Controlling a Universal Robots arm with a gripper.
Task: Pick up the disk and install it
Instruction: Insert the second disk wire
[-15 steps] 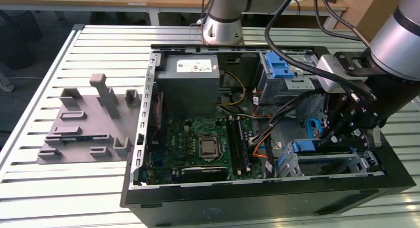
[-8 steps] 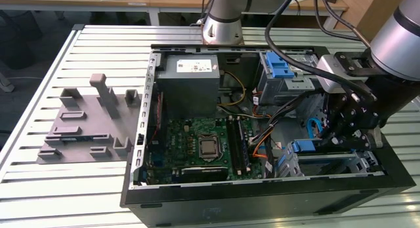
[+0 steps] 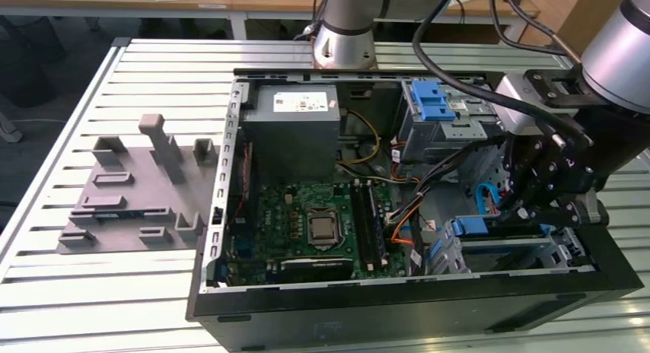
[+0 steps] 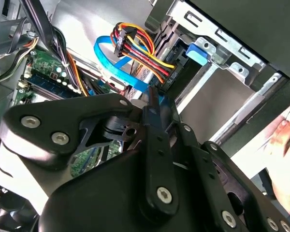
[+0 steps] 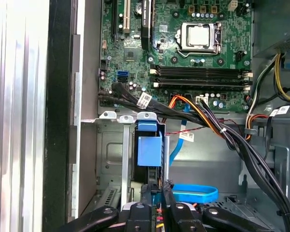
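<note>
While the gripper (image 3: 535, 208) hangs inside the open computer case (image 3: 406, 303), at about four o'clock in the exterior view, the disk (image 5: 149, 151) sits in the drive cage (image 3: 568, 250) just beside the motherboard (image 5: 183, 53). Its blue frame shows beyond the jaws in the first wrist view. The jaws are slightly apart.

I'm seeing the gripper (image 3: 533, 208) sitting low inside the computer case (image 3: 406, 300), just above the drive cage (image 3: 518, 250). Beside the cage, bundled cables (image 5: 217, 123) and a blue flat cable (image 5: 195, 193) are crowding the way toward the motherboard (image 3: 315, 224). The cage's metal rails (image 4: 246, 108) are hemming in the slot. A person's hand (image 4: 285, 145) is resting just outside the case wall.
</note>
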